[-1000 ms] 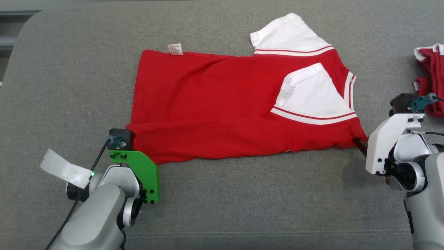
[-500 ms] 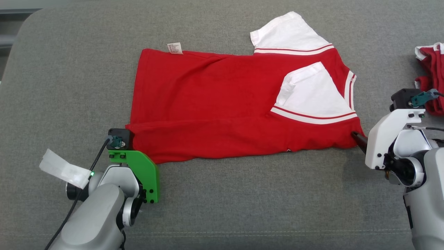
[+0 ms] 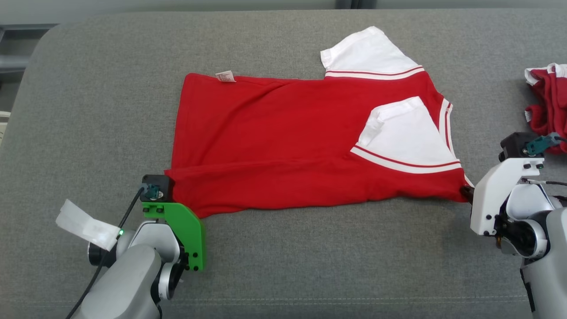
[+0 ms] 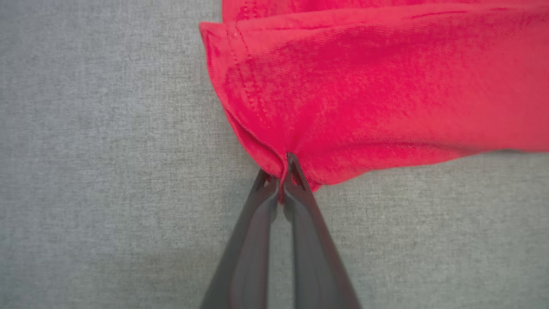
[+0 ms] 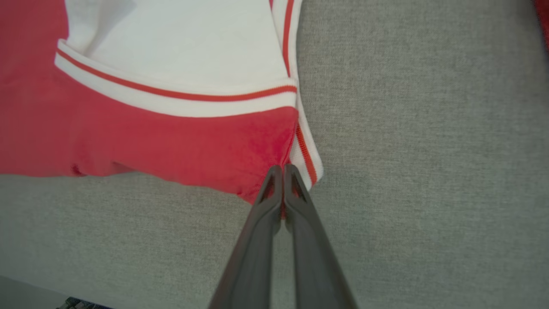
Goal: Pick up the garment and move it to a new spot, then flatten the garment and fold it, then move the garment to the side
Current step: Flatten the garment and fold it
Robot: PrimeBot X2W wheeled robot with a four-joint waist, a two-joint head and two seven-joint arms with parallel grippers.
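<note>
Left claw point(image 4: 285, 171) pinching the near left corner of the red-and-white garment point(image 3: 288, 150), right claw point(image 5: 283, 171) clamped on its near right corner, garment mid-cushion, bare grey cushion point(image 3: 310, 257) along the near edge, white tag point(image 3: 226, 76) unreadable, red bundle point(image 3: 547, 102) at right edge.

A T-shirt point(image 3: 283, 146) lies spread across the middle of the padded worktop point(image 3: 283, 261), hem to the left, sleeves and collar to the right. The left gripper point(image 4: 284, 171) pinches its near left corner between its fingers point(image 4: 257, 223), and the right gripper point(image 5: 283, 171) pinches its near right corner. A second, bunched garment point(image 3: 547, 106) lies apart at the right edge.
</note>
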